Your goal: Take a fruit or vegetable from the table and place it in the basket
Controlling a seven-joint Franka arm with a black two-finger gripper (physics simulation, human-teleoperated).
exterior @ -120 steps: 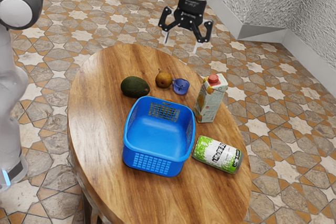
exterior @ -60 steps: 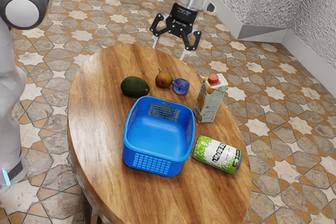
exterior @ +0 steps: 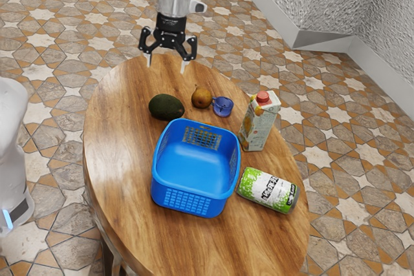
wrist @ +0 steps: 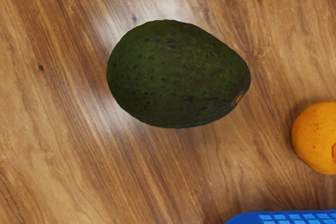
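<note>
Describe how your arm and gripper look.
My arm is smooth and off-white, with a dark band and a pale blue strip, and black trim with a round emblem near the wrist. My gripper is black, with two angular, jointed fingers ending in pale tips.

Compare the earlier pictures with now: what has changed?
The black two-finger gripper moved toward the exterior view's left, still open; it took hold of nothing. The blue plastic basket, dark-green oval avocado and other things on the brown wooden table stayed put.
</note>
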